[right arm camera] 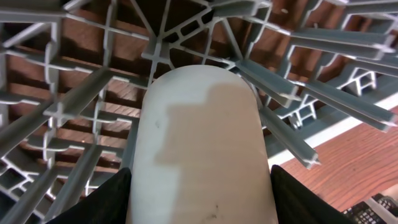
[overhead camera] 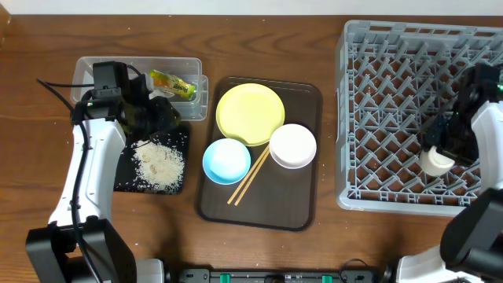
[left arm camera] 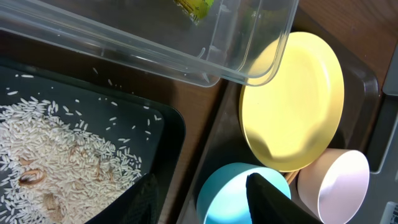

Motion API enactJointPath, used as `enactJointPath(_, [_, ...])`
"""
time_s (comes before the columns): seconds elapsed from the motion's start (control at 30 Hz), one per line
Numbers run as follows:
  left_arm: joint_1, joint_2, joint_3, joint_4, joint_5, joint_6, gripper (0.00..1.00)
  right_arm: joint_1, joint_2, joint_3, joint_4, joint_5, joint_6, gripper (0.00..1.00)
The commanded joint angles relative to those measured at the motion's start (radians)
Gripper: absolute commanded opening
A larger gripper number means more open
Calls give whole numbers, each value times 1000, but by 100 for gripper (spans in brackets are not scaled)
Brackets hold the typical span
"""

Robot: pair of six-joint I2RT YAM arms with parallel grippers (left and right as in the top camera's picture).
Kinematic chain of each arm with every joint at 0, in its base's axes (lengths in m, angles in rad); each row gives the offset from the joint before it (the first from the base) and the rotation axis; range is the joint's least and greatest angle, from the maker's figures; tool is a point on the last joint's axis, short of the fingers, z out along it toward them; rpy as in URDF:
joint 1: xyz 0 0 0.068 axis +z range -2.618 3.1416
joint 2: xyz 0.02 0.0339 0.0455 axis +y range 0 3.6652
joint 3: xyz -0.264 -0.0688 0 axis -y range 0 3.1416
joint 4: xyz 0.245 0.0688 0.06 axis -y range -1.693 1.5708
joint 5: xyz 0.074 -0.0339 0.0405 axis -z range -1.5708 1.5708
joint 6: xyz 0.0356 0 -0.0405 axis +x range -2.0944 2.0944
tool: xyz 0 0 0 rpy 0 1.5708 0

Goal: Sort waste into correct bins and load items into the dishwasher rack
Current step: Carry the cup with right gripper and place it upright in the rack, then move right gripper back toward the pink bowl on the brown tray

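My left gripper (overhead camera: 163, 118) (left arm camera: 208, 202) is open and empty, above the far right corner of the black tray (overhead camera: 124, 179) (left arm camera: 163, 127), which holds loose rice (overhead camera: 160, 163) (left arm camera: 56, 149). The yellow-green wrapper (overhead camera: 173, 84) (left arm camera: 196, 6) lies in the clear tub (overhead camera: 86, 69) (left arm camera: 155, 56). I cannot make out the white scrap. The yellow plate (overhead camera: 250, 112) (left arm camera: 292, 99), white bowl (overhead camera: 293, 145) (left arm camera: 339, 186), light blue bowl (overhead camera: 227, 159) (left arm camera: 227, 190) and chopsticks (overhead camera: 249, 174) are on the brown tray. My right gripper (overhead camera: 438, 153) (right arm camera: 200, 199) is opening around the pale green cup (overhead camera: 435, 163) (right arm camera: 202, 137) inside the grey rack (overhead camera: 354, 118) (right arm camera: 81, 93).
The dark brown serving tray (overhead camera: 302, 208) lies between the bins and the rack. The rack's pegs stand close around the cup. The left arm's cable (overhead camera: 55, 90) runs across the table at the left. Bare wood shows along the far and near table edges.
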Motion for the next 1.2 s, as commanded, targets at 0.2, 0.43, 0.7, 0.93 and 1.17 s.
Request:
enactJointPath(0.2, [2,-13,3,-9,-13,3,49,-9,-13,0,6,6,-11,75])
enactJointPath(0.43, [2,-13,3,-9,-13,2,53,12,-92,71,42,-169,-87,75])
enactJointPath(0.7, [2,-12,3,-24,-31,2,54,177,-179,86,255,-570,-224,73])
enactJointPath(0.93, [3,-12,3,-134,-246,-36,54,417,-120,84,313,-486,-261,74])
enactJointPath(1.17, [3,-12,3,-228,-423,-156,54,587,18,84,317,-365,-251,71])
